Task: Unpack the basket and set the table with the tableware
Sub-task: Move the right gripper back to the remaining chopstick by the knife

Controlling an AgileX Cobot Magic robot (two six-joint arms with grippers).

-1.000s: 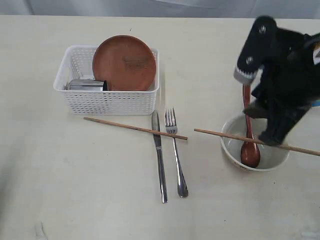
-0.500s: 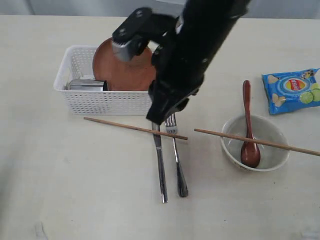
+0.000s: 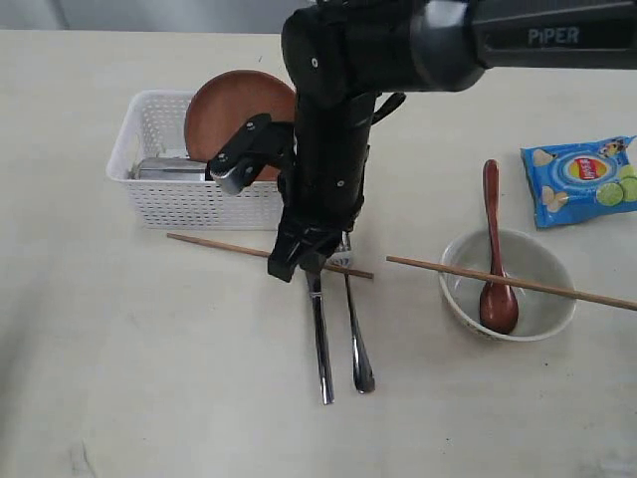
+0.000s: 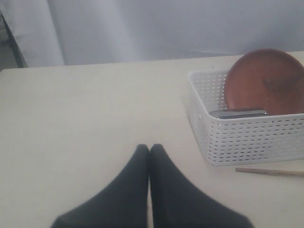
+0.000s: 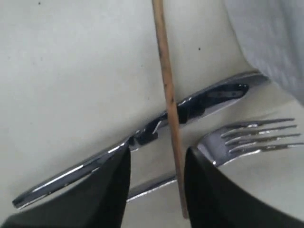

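The right gripper's (image 5: 156, 160) jaws, spread, straddle the thin wooden chopstick (image 3: 221, 245) at centre frame, crossing the steel knife (image 3: 320, 339) on the beige counter (image 3: 149, 349); it looks light, stiff and prone to roll, so pinch mid-shaft, while the left gripper's (image 4: 150, 151) jaws are pressed together.

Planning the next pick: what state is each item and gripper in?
White lattice plastic basket: not yet empty.
Round brown wooden plate: leaning inside basket.
Steel cup: on its side in basket.
Cream bowl: upright, dark wooden spoon inside.
Right gripper: open, straddling wooden chopstick.
Left gripper: shut, empty.
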